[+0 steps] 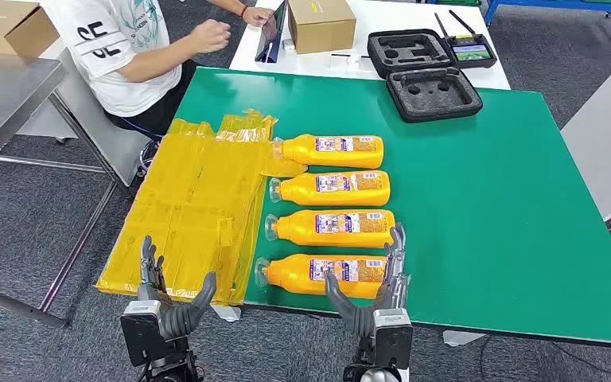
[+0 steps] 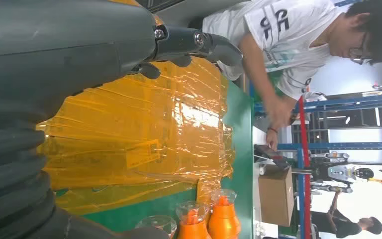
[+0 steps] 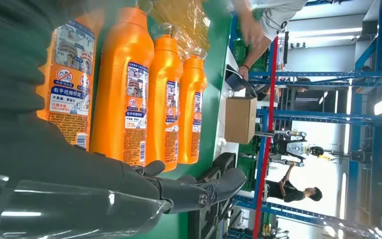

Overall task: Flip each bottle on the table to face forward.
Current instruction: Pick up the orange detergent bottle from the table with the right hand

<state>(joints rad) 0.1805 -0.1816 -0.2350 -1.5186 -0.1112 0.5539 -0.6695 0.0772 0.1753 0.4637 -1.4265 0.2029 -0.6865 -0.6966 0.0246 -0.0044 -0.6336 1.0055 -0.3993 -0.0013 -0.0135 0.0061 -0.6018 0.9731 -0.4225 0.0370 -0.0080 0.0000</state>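
Several orange bottles lie on their sides in a row on the green table [image 1: 493, 199], clear caps toward the left, printed labels facing up. Nearest me is one bottle [image 1: 322, 274] [image 3: 69, 84]; beyond it lie a second [image 1: 334, 228] [image 3: 124, 99], a third [image 1: 332, 189] and the farthest [image 1: 332, 151]. My right hand [image 1: 374, 298] is open at the nearest bottle's base end, thumb over its near side, fingers [image 1: 396, 255] upright beside it, not closed on it. My left hand [image 1: 163, 298] is open at the table's front left edge, over the yellow film.
Crinkled yellow plastic film [image 1: 195, 207] [image 2: 144, 144] covers the table's left part. A black foam case [image 1: 433, 91] and a controller [image 1: 469, 52] sit at the back. A person in a white shirt [image 1: 119, 48] sits at the far left beside a cardboard box [image 1: 321, 24].
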